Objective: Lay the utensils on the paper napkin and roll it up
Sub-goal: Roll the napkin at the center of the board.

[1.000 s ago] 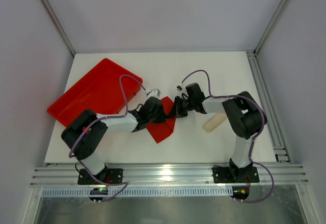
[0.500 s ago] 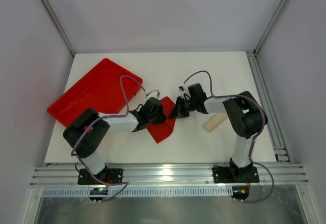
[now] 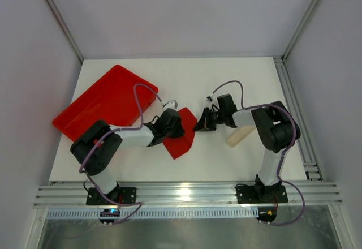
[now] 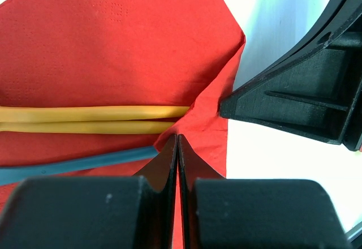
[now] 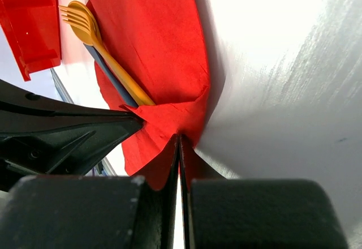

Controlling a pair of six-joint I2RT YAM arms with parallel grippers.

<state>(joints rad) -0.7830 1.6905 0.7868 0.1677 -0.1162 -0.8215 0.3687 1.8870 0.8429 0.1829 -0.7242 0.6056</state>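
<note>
White table [image 3: 237,85]: fills the floor of the enclosure, with both arm bases at its near edge.

Red tray [image 3: 102,99]: rigid, with a raised rim, lying at an angle on the far left of the table.

Left arm [image 3: 127,136] and right arm [image 3: 271,127]: both are bent low over the table and reach inward, so the two wrists meet near the middle.

Paper napkin [image 3: 181,144]: a thin red sheet lying on the table near the middle, to the right of the tray and apart from it. One corner is turned over as a flap [image 5: 167,119] that covers the handle ends of the cutlery.

Left gripper [image 4: 177,141]: jaws closed tight with no gap, tips resting at the edge of the flap. Whether paper is nipped between them cannot be told.

Right gripper [image 5: 179,138]: jaws likewise closed tight, tips touching the napkin's folded edge from the right side. Here too, a pinch on the paper cannot be confirmed. The two grippers face each other, just beside one another.

Pale tan stick [image 3: 238,137]: lies on the bare table to the right of the napkin, well apart from it, with its far end under the right arm.

Yellow fork [image 5: 85,22]: lies on the napkin with its tines past the paper's edge, towards the tray.

Blue utensil [image 4: 73,163]: a slim handle lying just beside the fork on the napkin.
</note>
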